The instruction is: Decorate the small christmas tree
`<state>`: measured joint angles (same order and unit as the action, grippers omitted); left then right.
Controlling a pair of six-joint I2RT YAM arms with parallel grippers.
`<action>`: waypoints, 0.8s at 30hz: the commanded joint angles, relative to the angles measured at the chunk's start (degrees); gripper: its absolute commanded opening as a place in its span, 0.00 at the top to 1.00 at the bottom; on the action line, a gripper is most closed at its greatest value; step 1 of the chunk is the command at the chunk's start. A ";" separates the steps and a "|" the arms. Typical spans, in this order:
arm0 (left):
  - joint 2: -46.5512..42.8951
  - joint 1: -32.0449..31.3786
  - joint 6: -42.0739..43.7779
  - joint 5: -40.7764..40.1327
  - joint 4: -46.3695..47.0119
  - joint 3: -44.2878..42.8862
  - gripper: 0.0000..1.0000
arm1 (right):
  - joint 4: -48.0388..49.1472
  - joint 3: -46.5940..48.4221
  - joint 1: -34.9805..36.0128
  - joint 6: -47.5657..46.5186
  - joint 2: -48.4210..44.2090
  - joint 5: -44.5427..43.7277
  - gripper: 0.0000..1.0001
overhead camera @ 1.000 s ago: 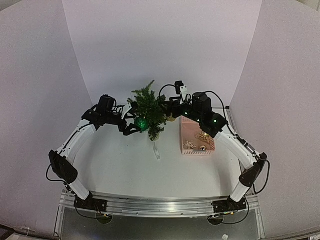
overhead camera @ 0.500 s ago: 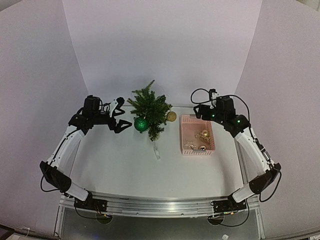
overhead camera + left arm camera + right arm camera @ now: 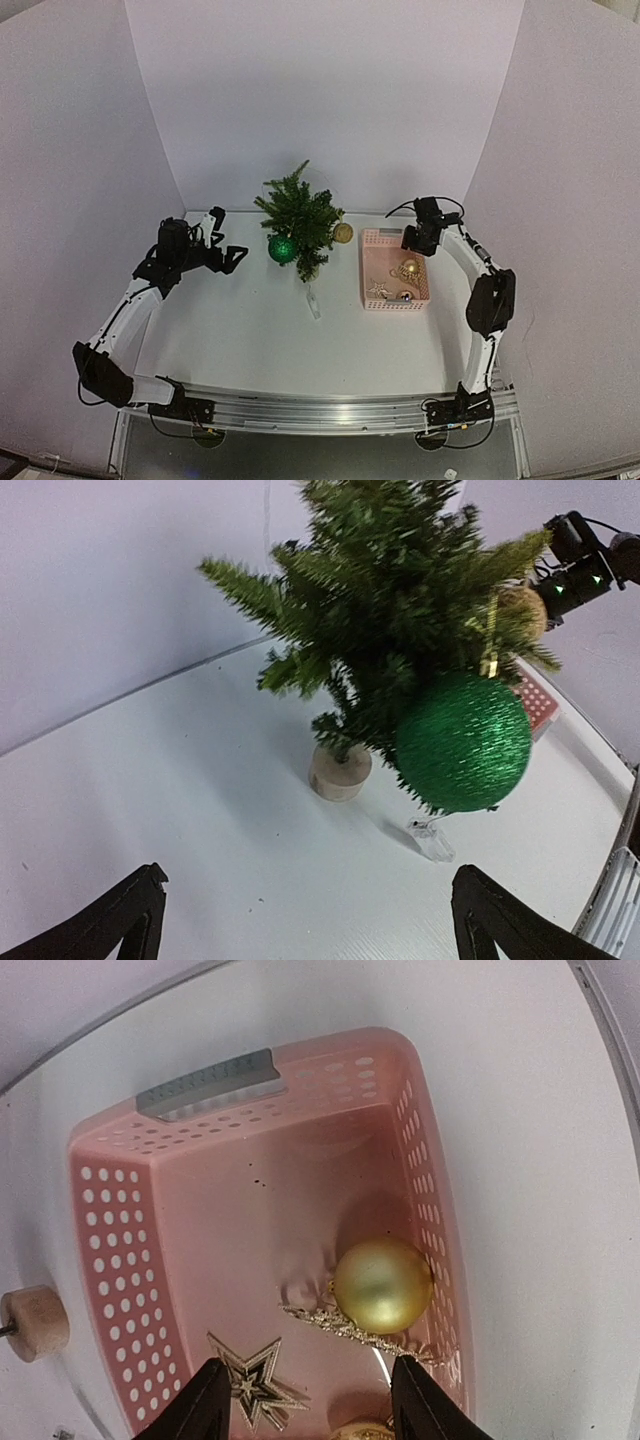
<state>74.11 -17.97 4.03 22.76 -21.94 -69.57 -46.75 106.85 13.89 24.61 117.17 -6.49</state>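
Note:
The small christmas tree [image 3: 298, 218] stands at the back middle of the table on its pale round base [image 3: 340, 770]. A glittery green ball [image 3: 281, 248] hangs on its near left side and a gold ball [image 3: 343, 233] on its right. My left gripper [image 3: 228, 240] is open and empty, left of the tree; in the left wrist view [image 3: 308, 872] the tree [image 3: 400, 610] and green ball [image 3: 463, 742] are ahead of it. My right gripper [image 3: 413, 247] is open and empty above the pink basket [image 3: 372, 262], over a gold ball [image 3: 383, 1285] and a star [image 3: 250, 1385].
A small clear plastic piece [image 3: 313, 302] lies on the table in front of the tree. The basket [image 3: 110, 1260] also holds a glittery gold sprig [image 3: 355, 1328] and another gold ornament [image 3: 362, 1430]. White walls close in on three sides.
Both grippers let go of the balls on the tree and drew back. The left arm moved left, the right arm swung right over the basket. The green and gold balls stay hanging.

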 commanded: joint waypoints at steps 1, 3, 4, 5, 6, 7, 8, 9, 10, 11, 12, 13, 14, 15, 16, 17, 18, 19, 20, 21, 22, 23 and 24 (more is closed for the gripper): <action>-0.34 0.75 -1.46 -3.75 7.76 2.65 0.00 | -6.16 6.63 0.31 -0.16 3.98 1.01 0.46; 0.90 1.14 -1.42 -5.61 7.97 2.74 0.00 | -11.47 8.96 0.35 -2.59 5.43 4.17 0.46; 1.68 1.33 -1.34 -5.98 7.99 2.72 0.00 | -14.62 9.79 0.35 -3.73 5.87 5.57 0.46; 2.26 1.47 -0.95 -5.84 8.27 2.98 0.00 | -17.51 9.93 0.35 -5.15 5.90 7.58 0.45; 2.67 1.60 -0.72 -5.82 9.20 3.36 0.00 | -20.33 9.87 0.39 -6.44 5.87 9.25 0.44; 3.05 1.71 -0.62 -5.82 10.26 3.72 0.00 | -23.03 9.47 0.43 -7.63 5.72 10.58 0.42; 3.49 1.80 -0.72 -5.84 11.42 4.02 0.00 | -25.43 8.62 0.44 -8.71 5.44 11.38 0.40; 4.29 1.89 -1.02 -5.78 12.20 4.12 0.00 | -27.05 7.81 0.44 -9.63 5.35 11.53 0.38; 5.07 1.97 -1.37 -5.70 13.03 4.05 0.00 | -28.63 7.02 0.44 -10.02 5.44 11.12 0.37; 5.77 2.07 -1.68 -5.56 13.80 3.96 0.00 | -29.94 6.56 0.44 -10.25 5.80 10.49 0.36; 6.32 2.10 -1.89 -5.28 14.54 3.84 0.00 | -30.74 6.86 0.44 -10.06 6.86 9.87 0.35; 6.90 2.15 -1.97 -5.09 14.91 3.57 0.00 | -31.57 7.39 0.44 -9.40 7.90 9.35 0.35; 7.48 2.23 -2.01 -4.97 15.08 3.23 0.00 | -32.35 7.93 0.44 -8.57 8.86 8.86 0.34; 7.94 2.32 -2.01 -4.92 15.01 2.82 0.00 | -32.74 8.29 0.42 -7.73 9.69 8.36 0.34; 8.30 2.48 -2.01 -4.86 14.68 2.45 0.00 | -33.00 8.46 0.48 -6.83 10.19 7.42 0.34; 8.60 2.65 -2.01 -4.79 14.38 2.15 0.00 | -33.19 8.51 0.52 -6.29 10.60 6.83 0.34; 8.89 2.87 -2.01 -4.75 14.18 1.94 0.00 | -33.26 8.49 0.66 -5.96 10.88 6.64 0.34; 9.16 3.08 -2.10 -4.71 14.01 1.86 0.00 | -33.08 8.47 0.89 -6.10 11.13 7.62 0.33; 9.41 3.27 -2.20 -4.68 13.88 1.81 0.00 | -32.92 8.45 1.15 -6.39 11.45 8.81 0.32; 9.60 3.47 -2.27 -4.67 13.91 1.80 0.00 | -32.84 8.43 1.55 -6.86 11.86 10.02 0.30; 9.88 3.76 -2.35 -4.66 14.08 1.73 0.00 | -32.85 8.44 2.06 -7.22 12.20 9.84 0.30; 10.17 3.91 -2.45 -4.66 14.26 1.61 0.00 | -33.02 8.31 2.30 -7.38 12.65 9.66 0.30; 10.43 4.07 -2.56 -4.62 14.43 1.49 0.00 | -33.30 8.22 2.45 -7.47 13.08 9.57 0.31</action>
<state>83.65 -14.88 2.64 17.96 -10.37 -65.95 -75.13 114.02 14.75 17.63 128.94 1.97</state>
